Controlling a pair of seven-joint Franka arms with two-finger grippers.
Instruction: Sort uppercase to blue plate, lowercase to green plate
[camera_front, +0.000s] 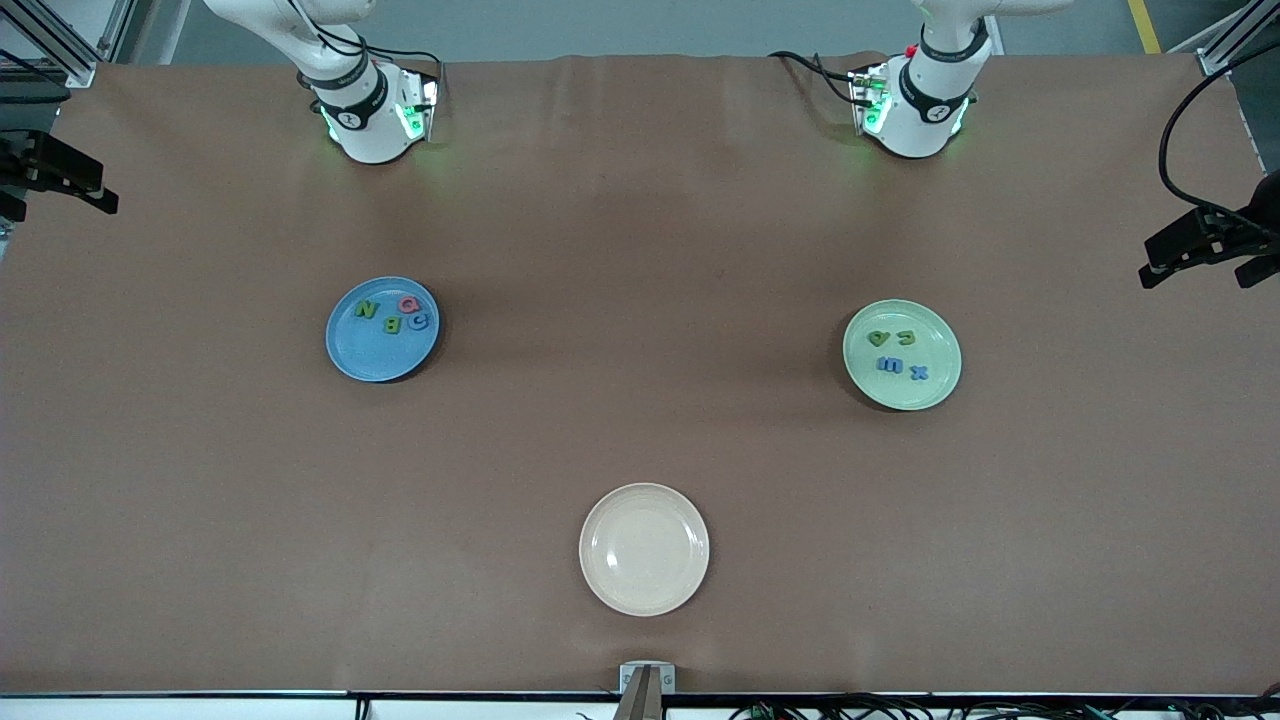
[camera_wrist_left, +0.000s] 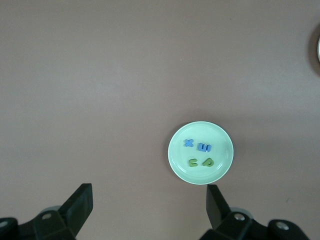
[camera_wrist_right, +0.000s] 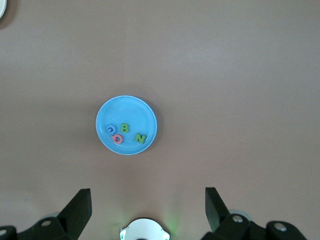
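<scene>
The blue plate (camera_front: 360, 350) lies toward the right arm's end and holds the uppercase letters: green N (camera_front: 367, 309), red Q (camera_front: 409, 303), green B (camera_front: 393, 324) and blue C (camera_front: 419, 320). The pale green plate (camera_front: 940, 350) lies toward the left arm's end and holds the lowercase letters: green p-like letter (camera_front: 879, 338), green u (camera_front: 906, 337), blue three-pronged letter (camera_front: 889, 365) and blue x (camera_front: 919, 373). My left gripper (camera_wrist_left: 149, 205) is open and empty, high over the table, looking down on the green plate (camera_wrist_left: 220, 137). My right gripper (camera_wrist_right: 146, 207) is open and empty, high over the blue plate (camera_wrist_right: 127, 107). Both grippers show in the front view.
An empty cream plate (camera_front: 644, 549) lies mid-table, nearer the front camera than both other plates. The arm bases (camera_front: 370, 120) (camera_front: 915, 110) stand at the table's back edge. The right arm's base (camera_wrist_right: 144, 230) shows between the right fingers. Brown cloth covers the table.
</scene>
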